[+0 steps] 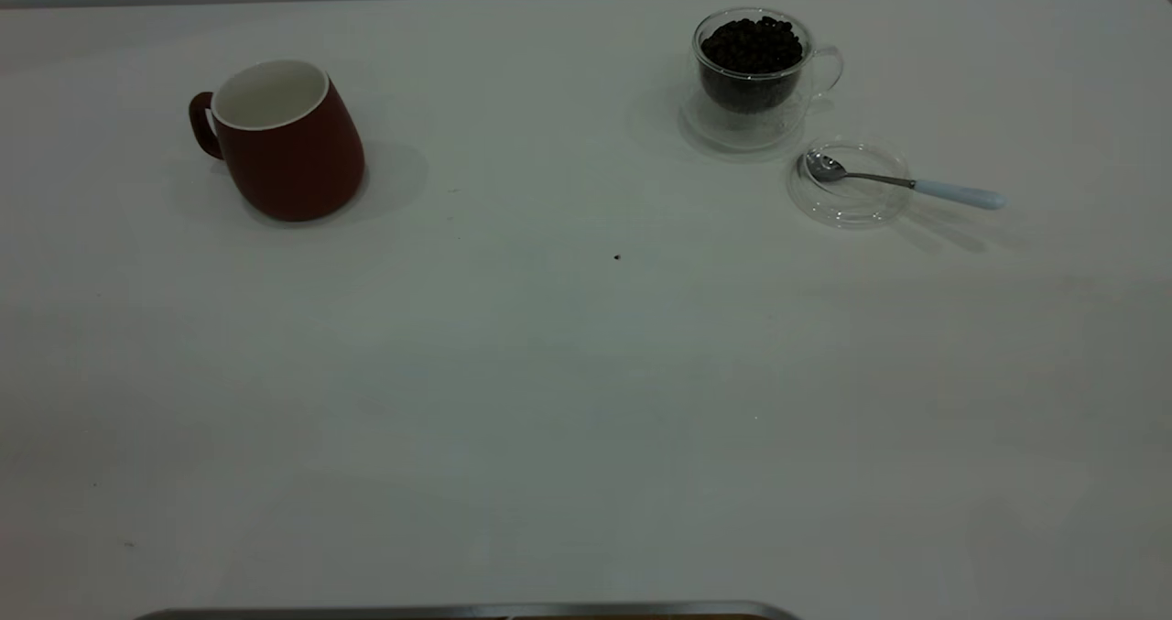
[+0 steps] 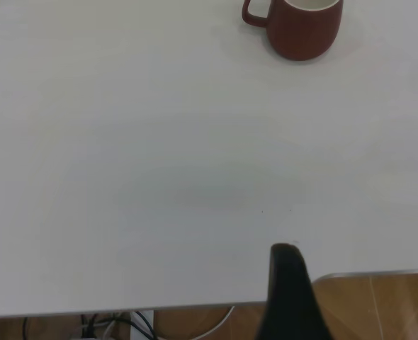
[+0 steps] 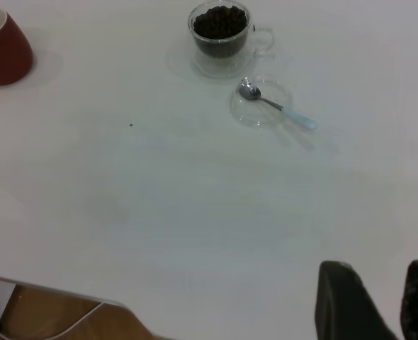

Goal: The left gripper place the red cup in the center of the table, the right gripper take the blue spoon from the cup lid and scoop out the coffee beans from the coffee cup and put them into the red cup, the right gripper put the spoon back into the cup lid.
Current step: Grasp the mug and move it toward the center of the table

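Right gripper (image 3: 375, 301): two dark fingers (image 3: 343, 301) show at the near table edge with bare table between them, so it stands open and holds nothing. It is well apart from everything it must handle.

Left gripper (image 2: 288, 294): only one dark finger shows, at the near table edge. Cannot tell whether open or shut. Nothing in it that can be seen.

Outward from there:
- Red cup (image 1: 284, 139) upright on the table's (image 1: 549, 418) left side toward the far edge, handle turned to the outer left. Not yet at centre.
- Coffee cup (image 1: 755, 75) at far right, heaped to the rim with coffee beans (image 1: 753, 45), handle to the right.
- Cup lid (image 1: 850, 185) just beside the coffee cup, nearer the arms.
- Blue spoon (image 1: 906, 183) has its bowl in the lid, its pale handle reaching out over the rim to the right.
- One small dark speck (image 1: 616, 256) near table centre, possibly a stray bean.

Judgement: nothing started; moving the red cup comes first.

Risks:
- The cup is rounded and wider at the base; a grasp on the smooth wall could slip, or a push could tip it.
- The spoon handle is thin and lies low; closing on it may tilt or drag the light lid.
- The lid sits close to the glass cup, so a wide approach could knock it.
- Beans heaped this high may spill at the first scoop.
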Tool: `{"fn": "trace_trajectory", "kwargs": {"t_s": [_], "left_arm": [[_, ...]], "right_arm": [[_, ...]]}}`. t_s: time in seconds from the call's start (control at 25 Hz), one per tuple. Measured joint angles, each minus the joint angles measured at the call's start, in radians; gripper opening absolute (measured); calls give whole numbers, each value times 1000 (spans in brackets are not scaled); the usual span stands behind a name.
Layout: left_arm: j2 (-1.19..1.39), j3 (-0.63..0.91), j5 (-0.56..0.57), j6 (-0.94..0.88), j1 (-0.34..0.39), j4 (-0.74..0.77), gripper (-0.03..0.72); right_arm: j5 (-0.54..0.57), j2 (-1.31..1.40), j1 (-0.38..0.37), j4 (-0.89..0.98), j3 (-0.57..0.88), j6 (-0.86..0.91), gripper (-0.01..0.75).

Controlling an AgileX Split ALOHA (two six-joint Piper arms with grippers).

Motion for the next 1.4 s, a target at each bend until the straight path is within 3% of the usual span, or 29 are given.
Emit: {"fn": "trace_trajectory", "kwargs": {"t_s": [1.4], "left_arm": [[42,-28,13,2,0,4,580]], "right_arm": [[0,0,0,0,0,0,242]]}}
